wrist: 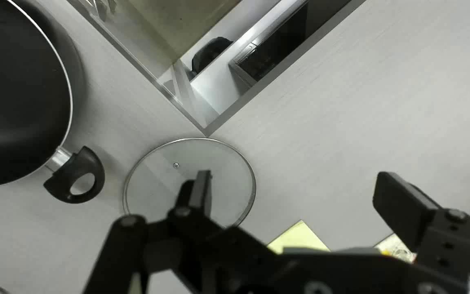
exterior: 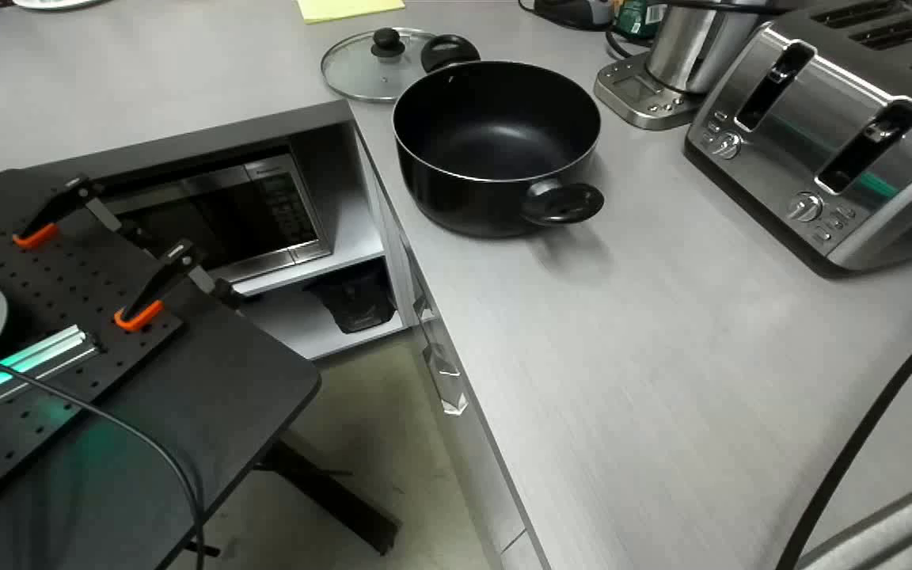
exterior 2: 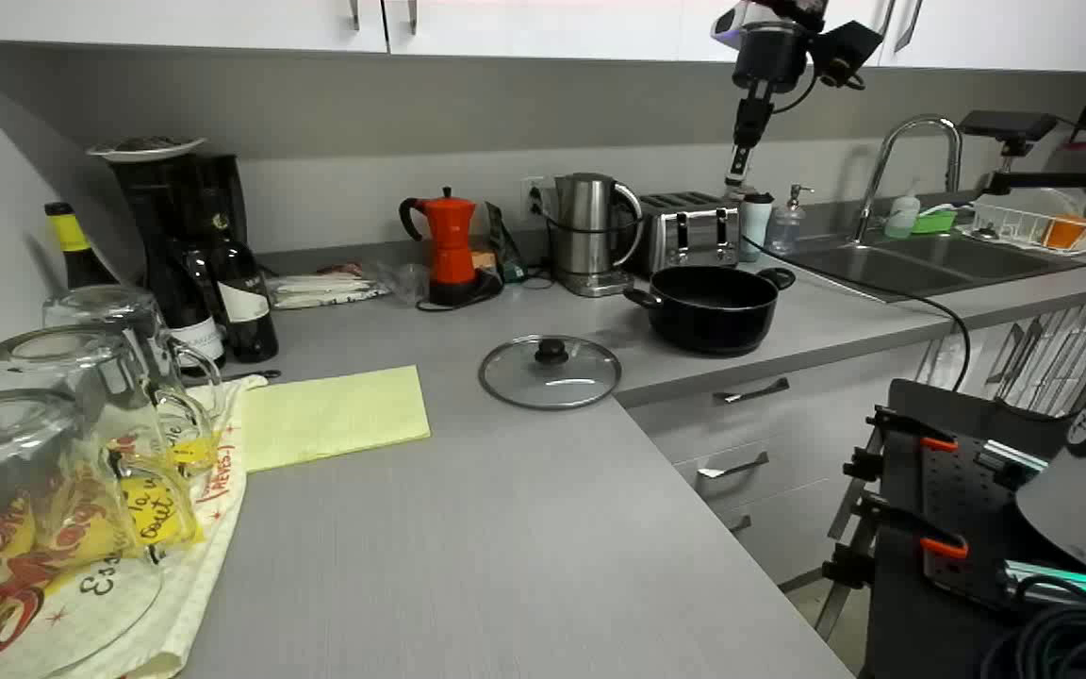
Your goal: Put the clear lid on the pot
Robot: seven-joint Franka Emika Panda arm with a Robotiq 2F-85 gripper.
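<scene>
The clear lid, glass with a metal rim and black knob, lies flat on the counter, knob up, in both exterior views [exterior: 357,75] [exterior 2: 517,379]. The black pot stands upright and uncovered beside it [exterior: 495,198] [exterior 2: 715,325]. In the wrist view the lid [wrist: 233,175] is partly covered by a finger, which hides its knob, and the pot [wrist: 10,94] is cut off at the left. My gripper [wrist: 294,183] is open and empty, its fingers wide apart. In an exterior view my gripper [exterior 2: 737,177] hangs high above the counter.
A steel toaster [exterior: 836,150] and a steel kettle [exterior 2: 585,226] stand behind the pot. A yellow cloth or paper [exterior 2: 336,415], glass mugs [exterior 2: 62,471] and a red moka pot [exterior 2: 450,240] are on the counter. The counter's inner corner [wrist: 207,131] is close to the lid.
</scene>
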